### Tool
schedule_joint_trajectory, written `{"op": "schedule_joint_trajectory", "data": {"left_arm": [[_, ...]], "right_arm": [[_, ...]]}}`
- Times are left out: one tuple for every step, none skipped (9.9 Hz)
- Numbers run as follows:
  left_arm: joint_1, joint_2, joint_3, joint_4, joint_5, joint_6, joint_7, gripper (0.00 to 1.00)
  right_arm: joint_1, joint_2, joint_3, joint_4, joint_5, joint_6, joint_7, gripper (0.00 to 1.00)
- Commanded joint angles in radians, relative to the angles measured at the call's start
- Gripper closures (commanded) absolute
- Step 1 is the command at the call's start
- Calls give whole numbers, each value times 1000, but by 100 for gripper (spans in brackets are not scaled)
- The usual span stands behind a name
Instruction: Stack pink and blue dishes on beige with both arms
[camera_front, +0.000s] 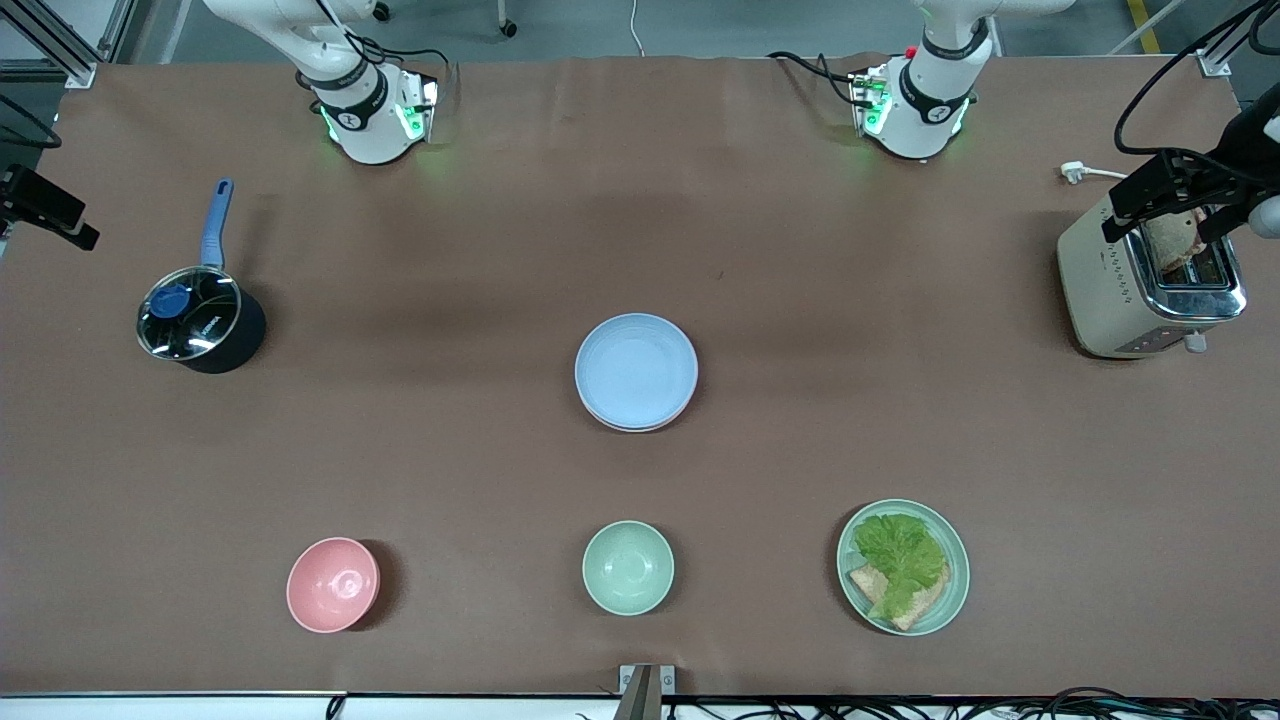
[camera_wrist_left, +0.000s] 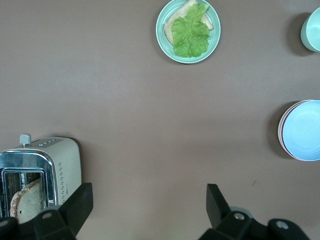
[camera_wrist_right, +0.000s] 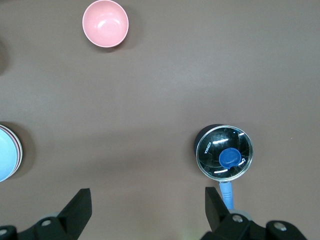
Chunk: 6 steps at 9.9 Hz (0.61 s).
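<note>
A pale blue plate (camera_front: 636, 368) lies on top of a stack in the middle of the table. In the left wrist view the blue plate (camera_wrist_left: 305, 130) has the rim of the pink plate (camera_wrist_left: 281, 135) showing under it. The beige plate is hidden beneath them. The stack's edge (camera_wrist_right: 6, 155) also shows in the right wrist view. My left gripper (camera_wrist_left: 150, 195) hangs open and empty high over bare table, between the toaster and the stack. Open and empty too, my right gripper (camera_wrist_right: 147, 197) hangs high over bare table between the pot and the stack. Both arms are drawn back to their bases.
A black pot (camera_front: 200, 322) with glass lid and blue handle stands toward the right arm's end. A toaster (camera_front: 1150, 285) with bread stands at the left arm's end. Nearest the front camera lie a pink bowl (camera_front: 332, 584), a mint bowl (camera_front: 628, 567) and a mint plate (camera_front: 955, 600) with lettuce and bread.
</note>
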<state>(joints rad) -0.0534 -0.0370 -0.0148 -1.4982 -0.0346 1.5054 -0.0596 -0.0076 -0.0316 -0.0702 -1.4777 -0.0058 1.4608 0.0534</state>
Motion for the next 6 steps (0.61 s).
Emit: {"op": "schedule_joint_trajectory", "data": {"left_arm": [[-5, 2, -4, -22, 21, 12, 4, 0], [-3, 11, -4, -7, 22, 12, 7, 0], [-5, 18, -2, 7, 22, 12, 4, 0], [-3, 20, -2, 6, 22, 10, 0, 0], [-3, 25, -4, 4, 22, 10, -3, 0], [-2, 25, -4, 1, 21, 9, -2, 0]], "right_arm": [[1, -5, 3, 0, -22, -10, 2, 0], [1, -5, 3, 0, -22, -10, 2, 0], [1, -5, 3, 0, -22, -10, 2, 0], [1, -5, 3, 0, -22, -10, 2, 0], [1, -5, 1, 0, -22, -10, 2, 0], [1, -5, 1, 0, -23, -10, 2, 0]]}}
